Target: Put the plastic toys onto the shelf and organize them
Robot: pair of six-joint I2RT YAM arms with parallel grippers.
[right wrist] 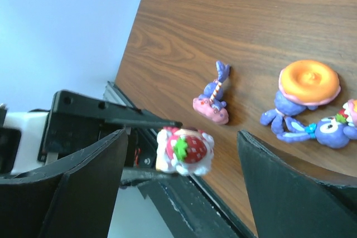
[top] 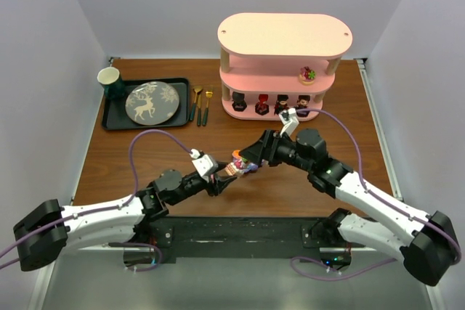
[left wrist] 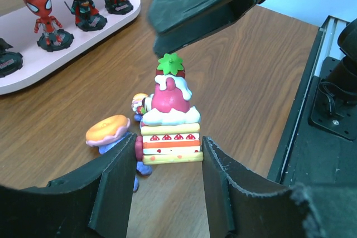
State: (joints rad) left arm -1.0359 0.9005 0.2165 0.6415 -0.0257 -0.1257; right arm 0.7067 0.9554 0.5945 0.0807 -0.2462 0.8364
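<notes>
**Left fingers (top: 226, 170) clamp a strawberry cake toy (top: 238, 161)**

From above, they hold it mid-counter (top: 102, 152). The right fingers (top: 256, 152) are spread open around it, and the pink shelf (top: 283, 34) stands well beyond.

Left wrist: both fingers (left wrist: 114, 188) press the toy's (left wrist: 170, 132) sides.

Right wrist: open fingers (right wrist: 83, 182) flank it (right wrist: 187, 150), with purple bunny toys (right wrist: 329, 132) on the counter nearby.

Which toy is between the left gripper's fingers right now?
The pink strawberry cake toy, topped with a green-leafed strawberry. The purple-blue toy with the orange doughnut lies on the table beside it.
</notes>
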